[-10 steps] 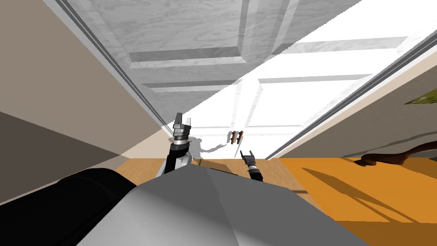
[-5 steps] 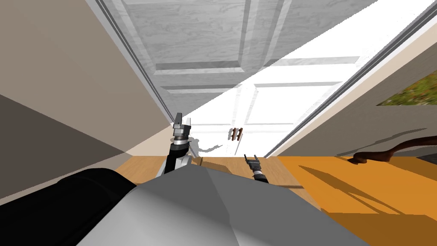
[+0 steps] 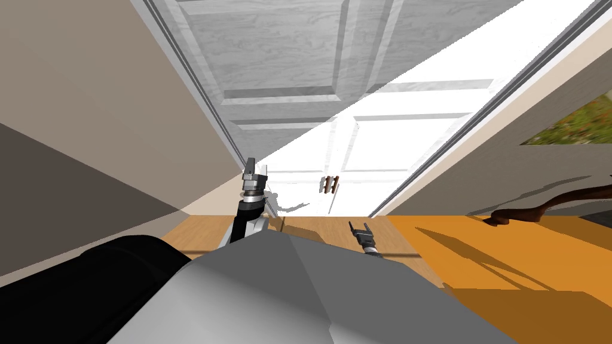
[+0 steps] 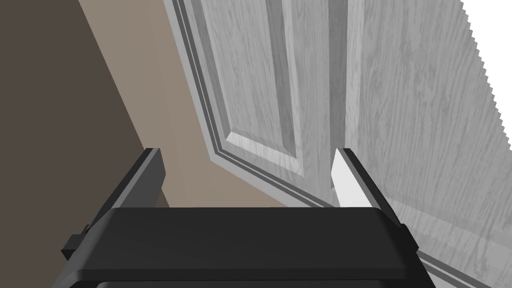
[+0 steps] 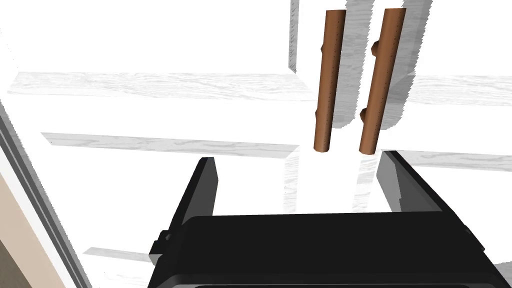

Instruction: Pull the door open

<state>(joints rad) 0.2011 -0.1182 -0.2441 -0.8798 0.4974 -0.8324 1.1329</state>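
At the white panelled door (image 3: pixel 382 155), the released right claw (image 5: pixel 296 159) faces two brown rod handles (image 5: pixel 330 80). Approach stage; next, clench one.

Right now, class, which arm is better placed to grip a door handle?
Right. The right claw, open, points at the two brown handles close ahead; the left claw faces the edge of the door by the frame.

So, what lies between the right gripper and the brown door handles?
Nothing: in the right wrist view, bare white door lies between the right gripper and the brown handles.
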